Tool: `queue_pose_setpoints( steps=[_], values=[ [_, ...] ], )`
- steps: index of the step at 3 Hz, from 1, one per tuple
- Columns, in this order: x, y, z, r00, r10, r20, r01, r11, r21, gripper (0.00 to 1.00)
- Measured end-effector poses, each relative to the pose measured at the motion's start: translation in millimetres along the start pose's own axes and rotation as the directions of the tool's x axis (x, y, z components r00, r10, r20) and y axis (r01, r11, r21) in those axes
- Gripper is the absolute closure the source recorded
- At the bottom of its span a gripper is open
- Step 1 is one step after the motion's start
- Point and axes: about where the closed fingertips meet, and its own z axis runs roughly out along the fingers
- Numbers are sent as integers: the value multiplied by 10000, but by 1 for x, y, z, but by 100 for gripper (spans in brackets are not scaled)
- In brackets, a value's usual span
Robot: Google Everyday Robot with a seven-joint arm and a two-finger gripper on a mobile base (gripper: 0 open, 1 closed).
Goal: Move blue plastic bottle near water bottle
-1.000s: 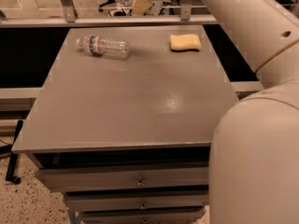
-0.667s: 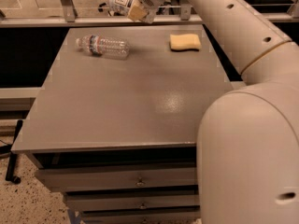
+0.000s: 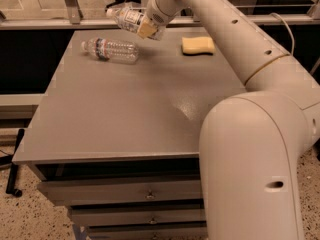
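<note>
"Grey table [image 3: 125, 119] with drawers [image 3: 145, 194] below, as the camera view has it. What's lying on it?"

"At the far end, the water bottle [image 3: 111, 49] on its side to the left, and a yellow sponge [image 3: 197, 45] well apart on the right."

"And the gripper [image 3: 145, 29]?"

"Above the far edge, between them, clenched around the blue plastic bottle [image 3: 127, 18]. That bottle is held in the air, tilted, cap pointing left, just beyond the water bottle."

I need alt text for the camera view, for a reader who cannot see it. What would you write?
The gripper holds the blue plastic bottle in the air, cap toward the picture's left, above the far edge of a grey table. Close by, the water bottle lies on its side on the table; a yellow sponge lies further right.
</note>
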Motion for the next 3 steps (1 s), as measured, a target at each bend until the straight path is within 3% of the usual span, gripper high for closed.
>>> queue_pose_setpoints(
  steps=[2,3],
  values=[
    [41,2,7,9970,250,-736,-278,9989,-372,100],
    [52,9,11,9942,181,-1059,-257,9972,-705,85]
  ],
)
